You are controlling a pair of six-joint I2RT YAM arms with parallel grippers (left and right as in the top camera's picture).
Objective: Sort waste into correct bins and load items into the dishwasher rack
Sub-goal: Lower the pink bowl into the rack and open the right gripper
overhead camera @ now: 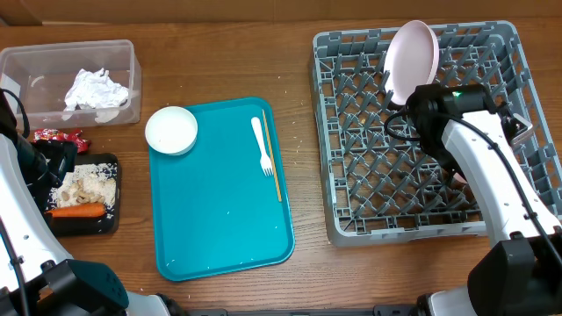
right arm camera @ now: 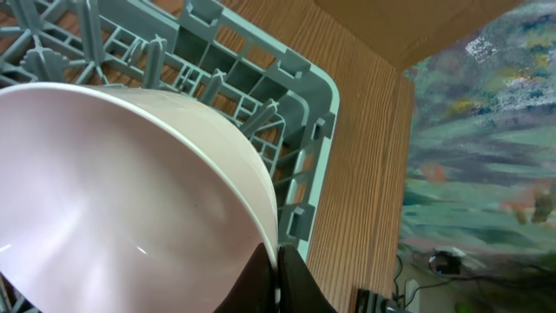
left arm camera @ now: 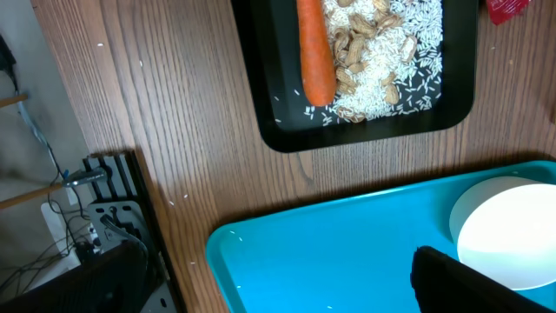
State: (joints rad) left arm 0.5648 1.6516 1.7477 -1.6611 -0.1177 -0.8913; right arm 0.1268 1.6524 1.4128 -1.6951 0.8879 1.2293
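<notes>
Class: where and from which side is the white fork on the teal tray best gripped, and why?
Probably its handle, from straight above, closing across the narrow width: the fork lies flat on the tray, and the chopstick crowds its tines.

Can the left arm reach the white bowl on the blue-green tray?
Probably yes. The white bowl sits uncovered on the back left corner of the teal tray. Nothing stands between them, and the arm's jaws are open.
</notes>
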